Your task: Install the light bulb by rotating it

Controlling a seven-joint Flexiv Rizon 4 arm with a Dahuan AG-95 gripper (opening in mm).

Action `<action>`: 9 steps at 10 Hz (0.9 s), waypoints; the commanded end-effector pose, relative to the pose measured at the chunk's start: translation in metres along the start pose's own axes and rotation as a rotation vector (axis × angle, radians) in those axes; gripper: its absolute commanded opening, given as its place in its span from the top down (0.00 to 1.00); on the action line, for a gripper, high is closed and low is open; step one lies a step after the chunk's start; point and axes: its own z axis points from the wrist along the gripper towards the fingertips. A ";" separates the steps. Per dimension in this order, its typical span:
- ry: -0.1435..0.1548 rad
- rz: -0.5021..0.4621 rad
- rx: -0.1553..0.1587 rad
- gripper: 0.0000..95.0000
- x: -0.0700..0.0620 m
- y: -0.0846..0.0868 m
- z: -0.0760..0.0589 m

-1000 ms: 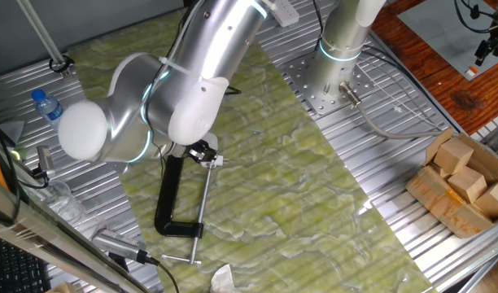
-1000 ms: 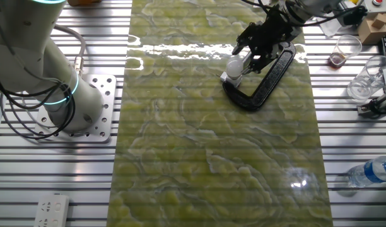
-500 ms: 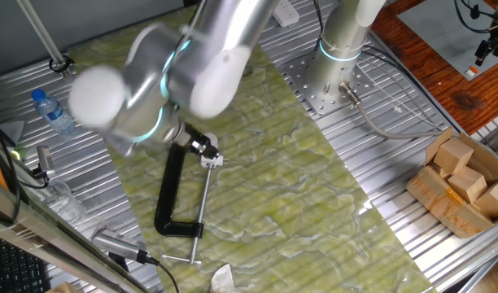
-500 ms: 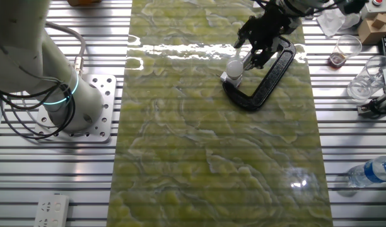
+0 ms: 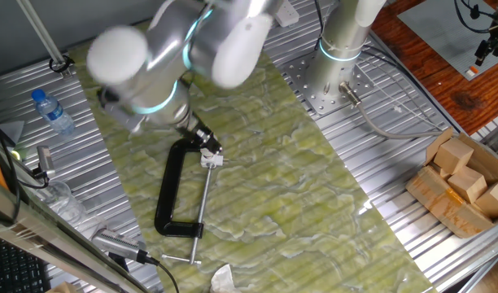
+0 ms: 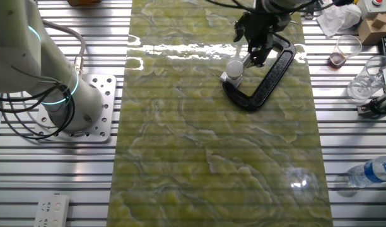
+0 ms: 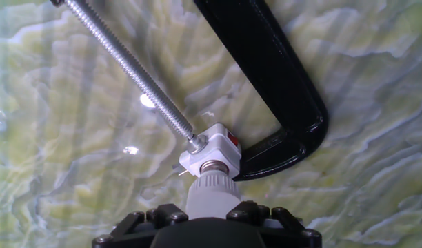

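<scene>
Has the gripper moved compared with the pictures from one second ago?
Yes. In the other fixed view, the gripper has risen straight up and is still over the light bulb; the black clamp lies where it was.

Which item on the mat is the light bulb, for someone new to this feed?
Find the black C-clamp on the green mat. At its screw's tip sits a white socket block; the light bulb is the pale rounded piece on it, under the gripper.
</scene>
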 end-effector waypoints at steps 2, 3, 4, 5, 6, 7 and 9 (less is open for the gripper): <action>-0.097 -0.043 0.024 0.20 0.006 -0.003 -0.005; -0.137 -0.048 0.037 0.20 0.012 -0.007 -0.007; -0.146 -0.055 0.036 0.20 0.015 -0.009 -0.009; -0.151 -0.078 0.039 0.20 0.018 -0.010 -0.009; -0.149 -0.124 0.055 0.20 0.018 -0.010 -0.006; -0.153 -0.155 0.047 0.20 0.019 -0.010 -0.003; -0.156 -0.243 0.054 0.20 0.020 -0.013 0.005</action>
